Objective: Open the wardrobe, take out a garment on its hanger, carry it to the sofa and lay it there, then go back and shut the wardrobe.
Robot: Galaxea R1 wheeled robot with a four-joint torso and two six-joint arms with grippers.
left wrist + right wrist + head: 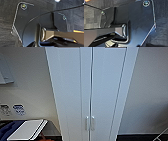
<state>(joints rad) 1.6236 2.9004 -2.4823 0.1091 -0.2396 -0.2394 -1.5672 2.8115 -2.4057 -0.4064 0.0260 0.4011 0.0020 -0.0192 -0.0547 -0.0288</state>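
A plain pale wall [150, 92] runs behind the tall narrow white wardrobe [75, 97], which stands straight ahead in the head view with both smooth panelled doors shut and its two small vertical white handles [89, 123] side by side at the centre seam. A flat white board [27, 129] leans low beside it. Both wrist views look down on dark woven carpet [6, 31]; whether either arm's jaws are open or closed cannot be told.
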